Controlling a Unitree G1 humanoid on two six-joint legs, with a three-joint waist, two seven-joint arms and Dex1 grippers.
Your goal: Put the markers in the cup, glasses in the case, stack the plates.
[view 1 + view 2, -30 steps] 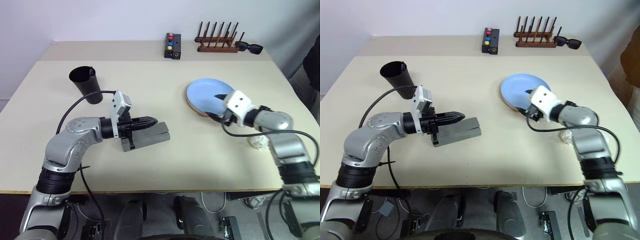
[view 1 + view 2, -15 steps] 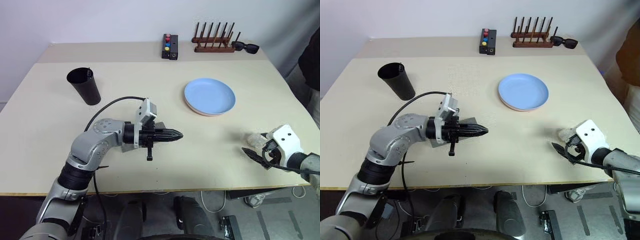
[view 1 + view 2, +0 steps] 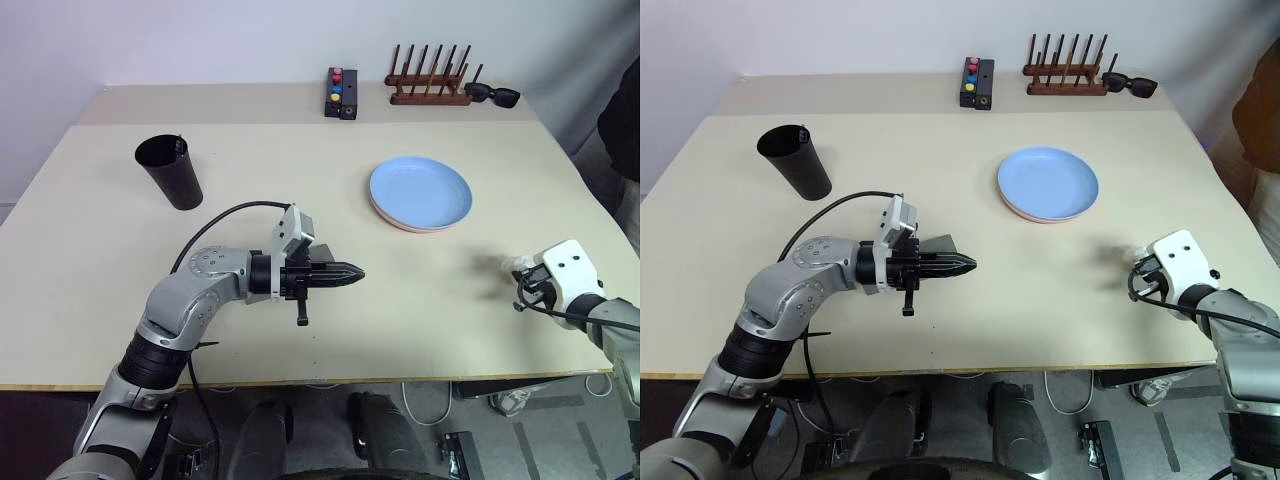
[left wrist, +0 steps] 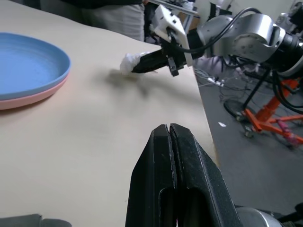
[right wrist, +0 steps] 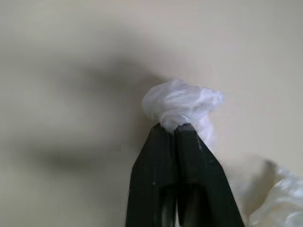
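You're pinching a white wad [image 5: 182, 101] with the right fingers [image 5: 176, 130] at the desk [image 3: 420, 300] edge, clearing clutter. Left fingers [image 4: 169, 135] are resting together over the case [image 3: 936, 246]. Plates [image 3: 421, 194] are sitting stacked, blue atop pink.

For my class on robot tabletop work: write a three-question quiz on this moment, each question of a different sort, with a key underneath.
1. True or false: the blue plate lies on top of the pink plate.
2. Multiple choice: the right gripper has its tips against A) a crumpled white wad, B) the cup, C) the sunglasses.
3. Short answer: are the fingers of the left gripper apart or together?

Key
1. True; a pink edge shows under the blue one.
2. A. The closed tips meet the wad near the table's right edge; whether they pinch it cannot be told.
3. Together, with nothing between them.
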